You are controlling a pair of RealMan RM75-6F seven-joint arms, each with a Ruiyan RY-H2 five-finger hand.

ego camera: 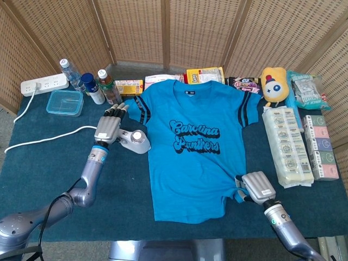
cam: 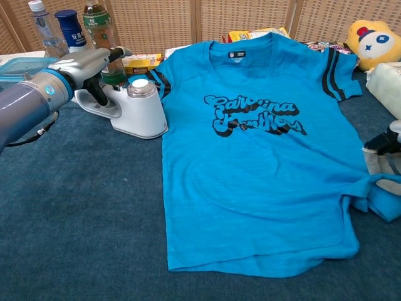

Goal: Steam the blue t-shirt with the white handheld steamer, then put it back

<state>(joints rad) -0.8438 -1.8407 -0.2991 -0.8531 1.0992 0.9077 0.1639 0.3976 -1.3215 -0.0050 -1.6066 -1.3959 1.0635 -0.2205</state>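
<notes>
The blue t-shirt (ego camera: 193,144) (cam: 257,157) lies flat on the dark table, print side up. To the left of its sleeve the white handheld steamer (ego camera: 135,141) (cam: 136,110) stands on the cloth. My left hand (ego camera: 109,126) (cam: 81,66) hovers over the steamer's handle with its fingers (ego camera: 117,110) stretched out straight and nothing in them. At the shirt's lower right corner my right hand (ego camera: 255,186) (cam: 381,153) grips the bunched hem (ego camera: 237,191), and the fabric puckers toward it.
Bottles (ego camera: 98,86) and a clear plastic box (ego camera: 64,102) stand at the back left, beside a power strip (ego camera: 43,85) with a white cord (ego camera: 49,138). Snack packs (ego camera: 204,75) line the back edge. A yellow plush toy (ego camera: 273,85) and boxed packs (ego camera: 288,147) fill the right side.
</notes>
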